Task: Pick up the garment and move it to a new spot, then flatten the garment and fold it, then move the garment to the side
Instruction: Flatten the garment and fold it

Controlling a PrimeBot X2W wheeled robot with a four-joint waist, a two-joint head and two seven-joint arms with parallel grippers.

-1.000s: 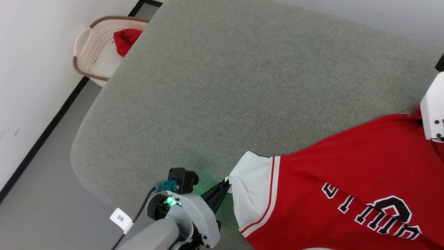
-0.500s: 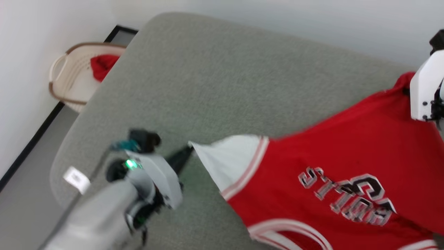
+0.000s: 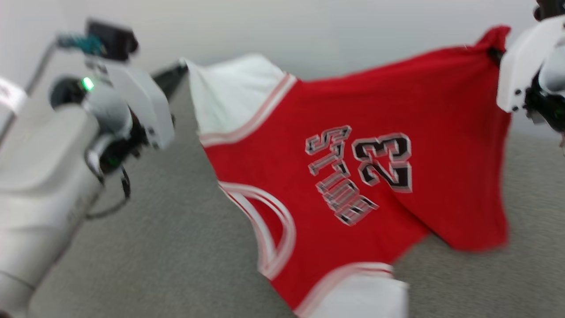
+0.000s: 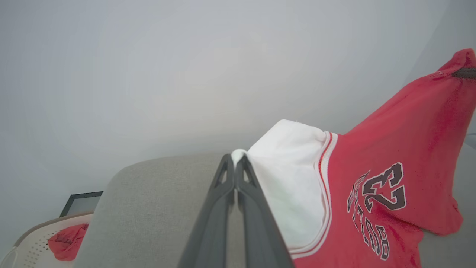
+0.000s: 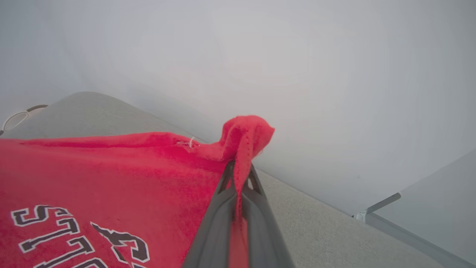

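Above the grey fabric-covered desk [image 3: 145,247], the red number-23 jersey [image 3: 309,207] hangs stretched between the two arms. Its lower white sleeve [image 3: 366,296] and one red hem corner sag and appear to brush the desk. A cream basket [image 4: 29,238] with a red bundle [image 4: 67,242] sits well apart, off the desk's far corner.

The left gripper [image 4: 235,167] has its jaws closed on the very tip of the upper white sleeve [image 3: 229,92]. The right gripper [image 5: 238,175] has its jaws pinched on a bunched red hem corner.

Both holds are slight, so a slip looks the likeliest failure. If the arms pull further apart, the sleeve tip could slide free and the shirt would drop in a heap. The trailing low edge could also tuck under at set-down, which would make flattening harder.
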